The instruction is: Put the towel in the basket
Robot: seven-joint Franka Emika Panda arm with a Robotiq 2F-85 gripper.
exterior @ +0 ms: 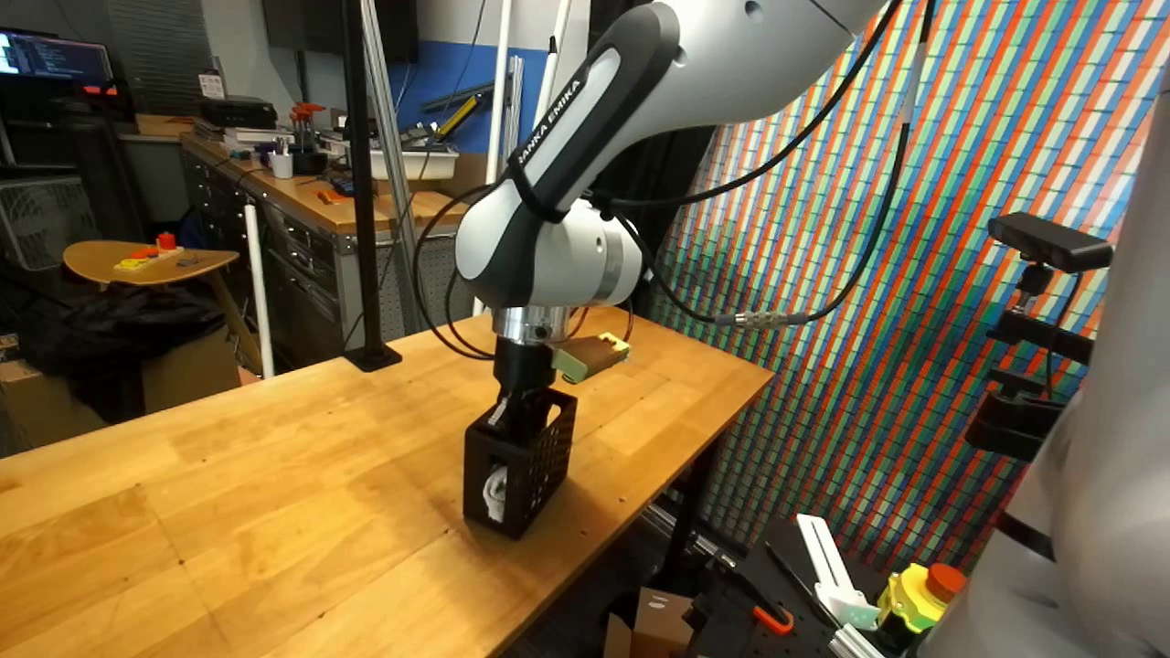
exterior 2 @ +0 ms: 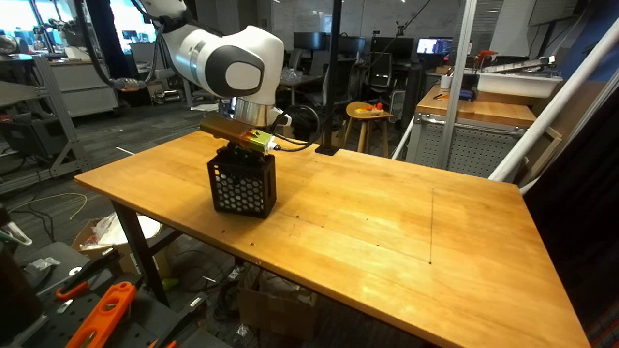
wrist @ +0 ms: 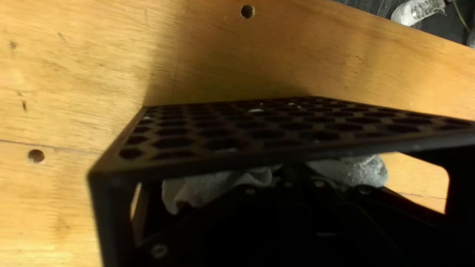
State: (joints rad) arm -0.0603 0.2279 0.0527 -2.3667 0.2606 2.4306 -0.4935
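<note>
In an exterior view, left to right. Far left of my gripper (wrist: 295,177): stool (exterior: 91,260), red and yellow pieces (exterior: 165,241) on top. Closer on that side: black pole (exterior: 362,183), standing on the table (exterior: 274,493). Next the basket (exterior: 521,498), upright, surrounding my fingers; these point down, closed together. The towel (wrist: 219,189) is inside it, bunched on both sides of my fingertips; too dark to tell whether a fold is pinched. Well right of my gripper, off the table: red button (exterior: 946,582) on a yellow case (exterior: 905,589).

towel (wrist: 215,188) partly hidden, hand (wrist: 297,178) partly obscured
</note>
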